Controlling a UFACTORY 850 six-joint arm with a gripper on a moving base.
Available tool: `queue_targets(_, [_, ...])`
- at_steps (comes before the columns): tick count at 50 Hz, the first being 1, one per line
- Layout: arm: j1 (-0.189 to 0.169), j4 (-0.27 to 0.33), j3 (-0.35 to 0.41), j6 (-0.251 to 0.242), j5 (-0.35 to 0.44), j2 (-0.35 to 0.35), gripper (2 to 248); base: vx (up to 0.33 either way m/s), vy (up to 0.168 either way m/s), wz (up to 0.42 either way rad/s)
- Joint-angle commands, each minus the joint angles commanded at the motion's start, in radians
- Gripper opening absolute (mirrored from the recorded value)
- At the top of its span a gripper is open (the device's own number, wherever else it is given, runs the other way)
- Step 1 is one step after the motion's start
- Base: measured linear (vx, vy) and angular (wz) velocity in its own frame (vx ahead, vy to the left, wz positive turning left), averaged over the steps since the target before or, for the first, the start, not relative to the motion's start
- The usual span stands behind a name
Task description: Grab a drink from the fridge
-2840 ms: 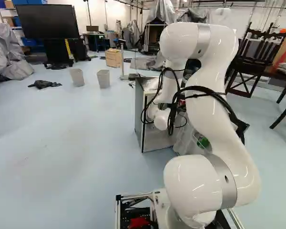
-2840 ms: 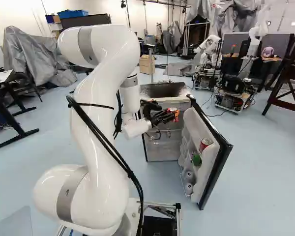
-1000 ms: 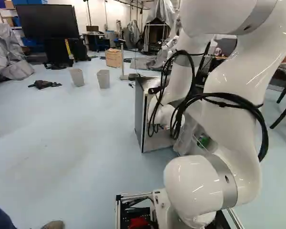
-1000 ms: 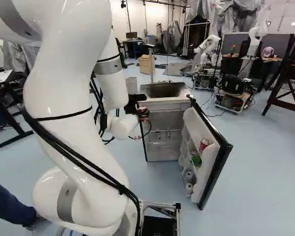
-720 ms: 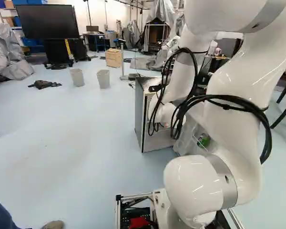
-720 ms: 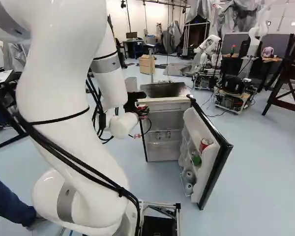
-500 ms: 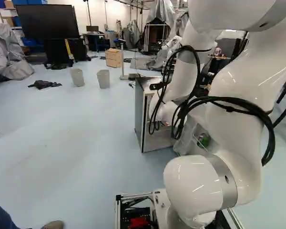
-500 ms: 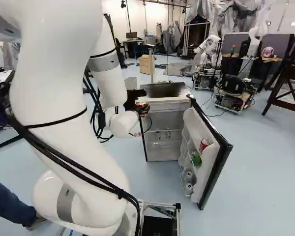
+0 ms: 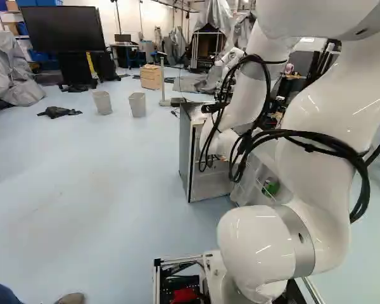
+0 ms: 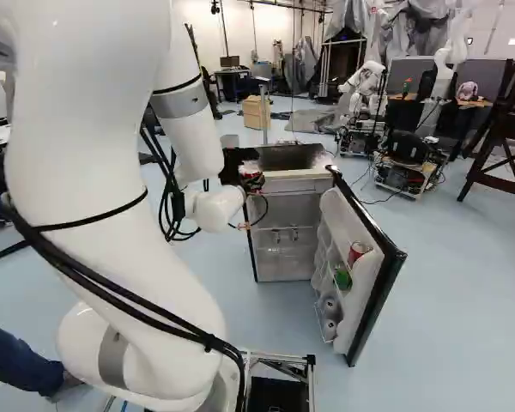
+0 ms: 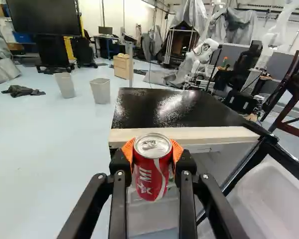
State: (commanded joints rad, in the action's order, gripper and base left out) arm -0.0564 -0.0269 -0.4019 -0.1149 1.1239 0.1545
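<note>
In the right base view my gripper (image 10: 247, 178) shows at the end of the arm, by the front top edge of the small fridge (image 10: 288, 159). The wrist view has the gripper (image 11: 153, 167) shut on a red drink can (image 11: 152, 169), an orange pad pressed on each side of it. The can is upright, with the fridge's black top (image 11: 174, 107) beyond it. The fridge door (image 10: 373, 292) stands open, holding another red can (image 10: 358, 251), a green item (image 10: 342, 276) and pale cans (image 10: 330, 318) in its racks.
Two grey bins (image 9: 137, 104) and a wooden box (image 9: 151, 76) stand on the floor beyond the fridge. Another robot (image 10: 360, 94) is at the back. A person's leg and shoe (image 10: 21, 356) are close beside the base. A dark wooden chair (image 11: 294, 99) stands beyond the door.
The arm has shifted against its base joint, its upper links leaning further and the gripper going well across and up, the can moving with it. The base, fridge and door stay where they were.
</note>
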Motion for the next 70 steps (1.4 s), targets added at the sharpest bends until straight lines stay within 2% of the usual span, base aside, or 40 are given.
queue_targets(20, [-0.020, 0.000, -0.047, 0.000, -0.021, -0.007, 96, 0.000, 0.000, 0.000])
queue_targets(48, [-0.044, 0.000, -0.160, 0.000, -0.049, 0.028, 96, 0.000, 0.000, 0.000])
queue_targets(70, [-0.050, 0.000, -0.274, 0.000, -0.058, 0.119, 96, 0.000, 0.000, 0.000])
